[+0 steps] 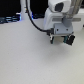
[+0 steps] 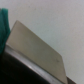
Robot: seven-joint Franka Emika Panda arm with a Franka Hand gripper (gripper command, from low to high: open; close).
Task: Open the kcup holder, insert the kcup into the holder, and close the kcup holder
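Observation:
In the exterior view my gripper (image 1: pixel 62 40) hangs low over the pale table (image 1: pixel 30 60) at the exterior view's right, under the white hand (image 1: pixel 59 20). Dark shapes (image 1: pixel 70 39) sit at its tips; I cannot tell fingers from any object there. The wrist view is blurred and close. It shows a pale flat slanted panel (image 2: pixel 35 47) above a dark mass (image 2: pixel 20 72), which may be the kcup holder. A green patch (image 2: pixel 4 22) at the picture's edge is the pad of my gripper's finger; the kcup does not show. Whether the gripper is open or shut cannot be read.
A black cable (image 1: pixel 34 21) loops from the arm down to the hand. Dark equipment (image 1: pixel 10 20) stands along the back edge at the exterior view's left.

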